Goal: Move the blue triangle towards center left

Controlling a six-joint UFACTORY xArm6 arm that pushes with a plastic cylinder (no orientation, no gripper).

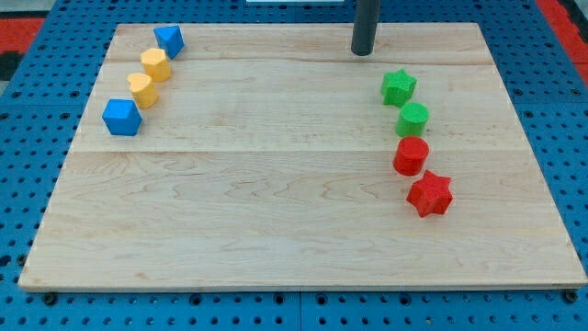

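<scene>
The blue triangle (169, 39) lies at the view's top left of the wooden board (294, 230). Just below it stand a yellow hexagon-like block (155, 64), a yellow heart-like block (141, 89) and a blue cube (121, 117), in a diagonal row running down to the left. My tip (364, 53) rests on the board near its top edge, right of the middle, far to the right of the blue triangle and touching no block.
On the view's right a column runs downward: a green star (399, 87), a green cylinder (412, 119), a red cylinder (411, 156) and a red star (430, 193). A blue pegboard (37, 138) surrounds the board.
</scene>
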